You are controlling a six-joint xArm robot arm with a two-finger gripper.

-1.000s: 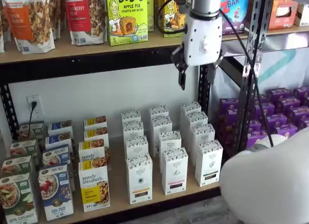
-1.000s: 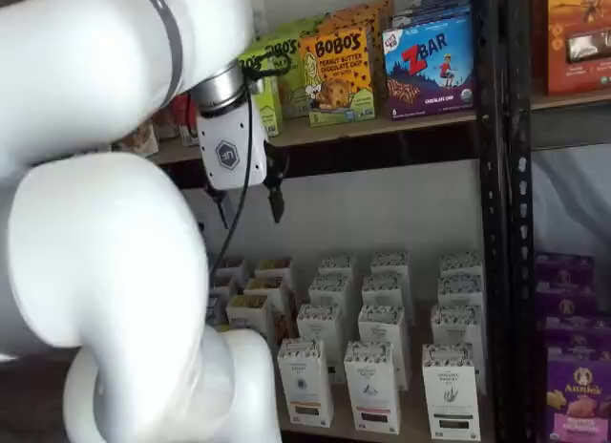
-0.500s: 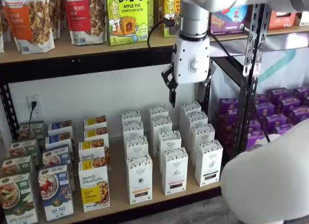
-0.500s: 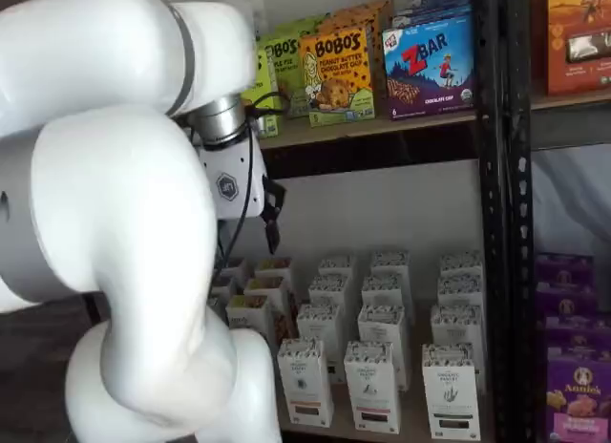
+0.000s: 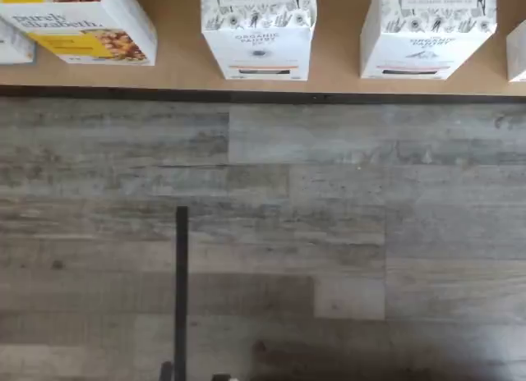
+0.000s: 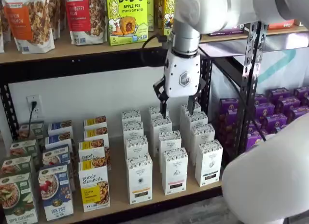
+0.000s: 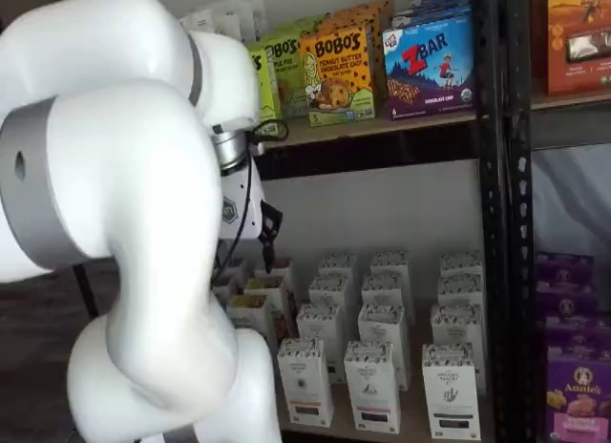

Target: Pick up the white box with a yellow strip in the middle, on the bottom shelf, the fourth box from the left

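The white box (image 6: 140, 178) with a thin yellow-orange strip stands at the front of the bottom shelf (image 6: 119, 194), heading a row of like cartons. It also shows in a shelf view as the white box (image 7: 305, 382), and in the wrist view as the white box (image 5: 258, 29) at the edge of the bottom shelf (image 5: 181, 67). My gripper (image 6: 177, 112) hangs above the rear cartons, higher than the box and right of it. Its two black fingers point down with a plain gap between them and nothing held. In a shelf view only one finger (image 7: 268, 235) shows beside the arm.
A white carton with a pink strip (image 6: 175, 171) stands right of the white box, a "purely elizabeth" box (image 6: 94, 187) left of it. Purple boxes (image 6: 280, 113) fill the neighbouring rack past a black upright (image 6: 248, 74). The upper shelf (image 6: 72, 49) overhangs. Wooden floor (image 5: 263, 233) lies in front.
The gripper has come down and to the left, from beside the upper shelf to just above the rear white cartons. Its fingers stay open. No box has moved.
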